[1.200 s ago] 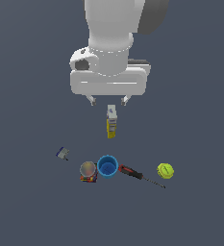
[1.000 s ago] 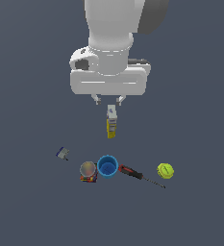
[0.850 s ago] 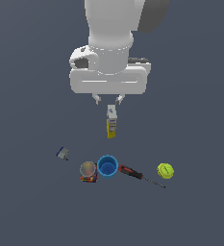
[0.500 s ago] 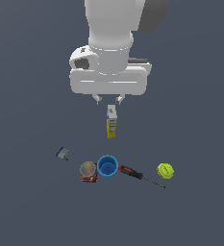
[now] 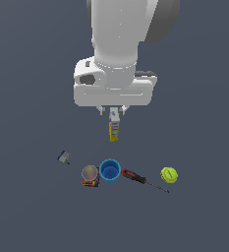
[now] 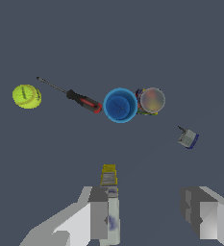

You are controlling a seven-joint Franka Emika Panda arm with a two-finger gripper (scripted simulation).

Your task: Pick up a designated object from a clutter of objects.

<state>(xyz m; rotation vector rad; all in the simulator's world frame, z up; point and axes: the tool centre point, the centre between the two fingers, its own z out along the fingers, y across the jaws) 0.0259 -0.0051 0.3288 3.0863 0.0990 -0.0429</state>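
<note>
The designated object, a bright blue round cup (image 5: 109,170) (image 6: 120,105), stands open side up in the middle of the clutter of objects. A grey-topped can (image 5: 90,174) (image 6: 152,100) touches its side, and a red-handled screwdriver (image 5: 135,178) (image 6: 82,100) lies on its other side. My gripper (image 5: 113,111) (image 6: 149,218) hangs high above the items, over the yellow-and-white box (image 5: 114,129) (image 6: 109,185). It is open and nothing is between its fingers (image 6: 92,218).
A yellow-green ball (image 5: 168,174) (image 6: 27,96) lies past the screwdriver's tip at the exterior view's right. A tiny blue-grey clamp (image 5: 64,157) (image 6: 187,138) sits at the exterior view's left. All rest on a flat dark grey floor.
At the start the fingertips drew somewhat closer together in the exterior view and the hand shifted slightly. Since then it has moved lower in that view. The objects have not moved.
</note>
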